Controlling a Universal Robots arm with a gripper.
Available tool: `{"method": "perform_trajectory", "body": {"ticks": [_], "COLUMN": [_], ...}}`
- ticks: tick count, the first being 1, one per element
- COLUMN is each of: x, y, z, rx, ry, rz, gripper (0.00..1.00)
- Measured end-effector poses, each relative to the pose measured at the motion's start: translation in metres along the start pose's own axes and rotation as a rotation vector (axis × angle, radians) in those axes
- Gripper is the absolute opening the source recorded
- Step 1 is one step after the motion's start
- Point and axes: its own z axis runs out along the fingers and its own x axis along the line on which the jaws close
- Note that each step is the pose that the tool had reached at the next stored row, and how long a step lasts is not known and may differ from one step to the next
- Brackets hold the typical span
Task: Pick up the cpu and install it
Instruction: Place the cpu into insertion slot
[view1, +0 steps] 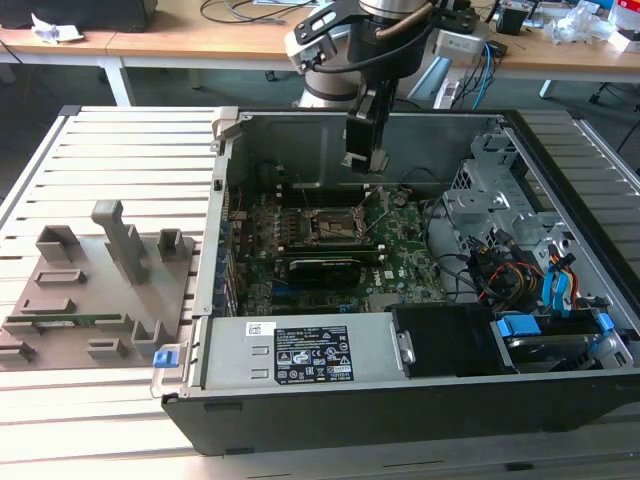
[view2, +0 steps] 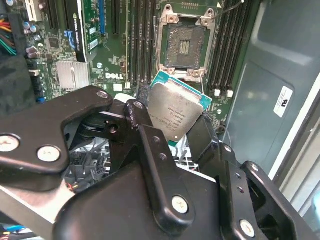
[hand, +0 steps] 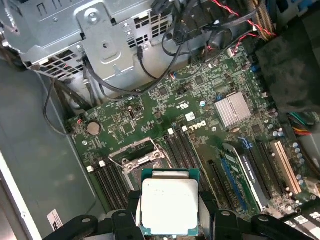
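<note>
Exterior view: the computer case (view1: 400, 410) lay open on a slatted table (view1: 100, 430), and the arm reached down into it from the far side. The gripper (view1: 367, 165) hung above the motherboard (view1: 400, 250), over the open socket (view1: 330, 225) and clear of it. A grey tray (view1: 90, 290) sat on the table outside the case, at the exterior view's left, well apart from the gripper.

The second wrist view added what the wide one left unclear. The black fingers (view2: 145, 135) were pinched on the cpu (view2: 175, 112), gripping it by opposite edges with its silvery top facing the camera and its green rim showing. The chip was off the board, near the socket (view2: 186, 45) but not in it; the socket's frame stood open and its dark contact field was bare. Memory slots (view2: 145, 40) ran along both sides of the socket, and a ribbed heat sink (view2: 73, 75) sat further off.

The first wrist view looked from the other side. The cpu (hand: 169, 206) again sat between the fingers (hand: 207, 210), square to the camera, with the socket (hand: 140, 157) just beyond it. This view also showed the metal drive cage (hand: 105, 45), the black cables (hand: 190, 20) looping off it, and a coin battery (hand: 93, 128) on the board.
</note>
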Motion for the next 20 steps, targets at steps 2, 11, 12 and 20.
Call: {"method": "perform_trajectory", "body": {"ticks": [2, 11, 12, 20], "x": [0.0000, 0.0000, 0.0000, 0.0000], "y": [0.0000, 0.0000, 0.0000, 0.0000], "z": [0.0000, 0.0000, 0.0000, 0.0000], "rx": [-0.0004, -0.0020, -0.0021, -0.0033], "ry": [0.0002, 0.0009, 0.0009, 0.0015], "rz": [0.027, 0.135, 0.142, 0.225], "gripper": [0.55, 0.55, 0.55, 0.55]}}
